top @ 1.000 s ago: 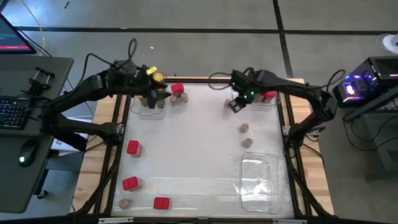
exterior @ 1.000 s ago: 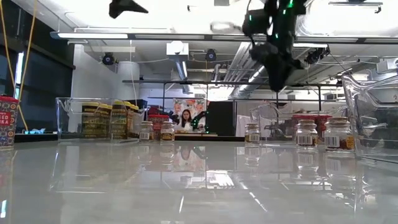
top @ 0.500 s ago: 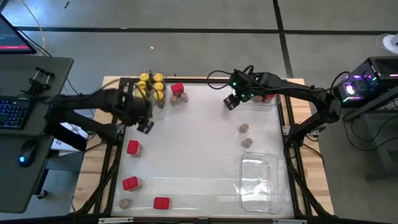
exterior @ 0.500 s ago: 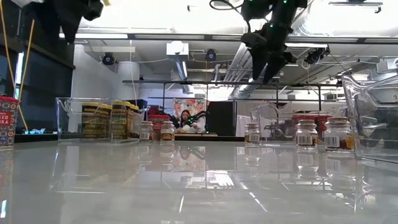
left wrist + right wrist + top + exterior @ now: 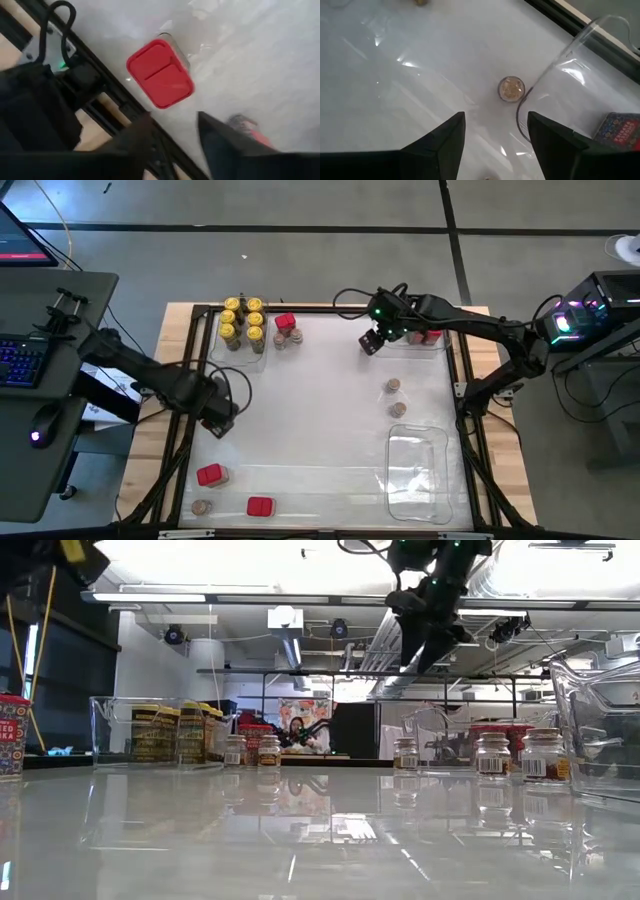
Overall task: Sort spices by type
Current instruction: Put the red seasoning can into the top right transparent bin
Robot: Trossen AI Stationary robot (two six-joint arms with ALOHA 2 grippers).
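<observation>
1. Red box under the left gripper (image 5: 220, 420) hidden, high view; yellow-lidded jars (image 5: 243, 317) in tray (image 5: 241, 358), 11 o'clock.
2. Low view: right gripper (image 5: 428, 635) overhead, jaws apart, empty.
3. Left wrist: red box (image 5: 160, 73) ahead of parted fingers (image 5: 225, 145).
4. Right wrist: tan-lidded jar (image 5: 511, 88) beside clear tray (image 5: 570, 65) rim.

Both six-joint arms are matte black with blocky segmented links and thin black cables looping along them, the right arm's wrist (image 5: 384, 313) carries small green indicator lights, and each black two-finger gripper (image 5: 495, 137) ends in flat, tapered, angular fingers.
</observation>
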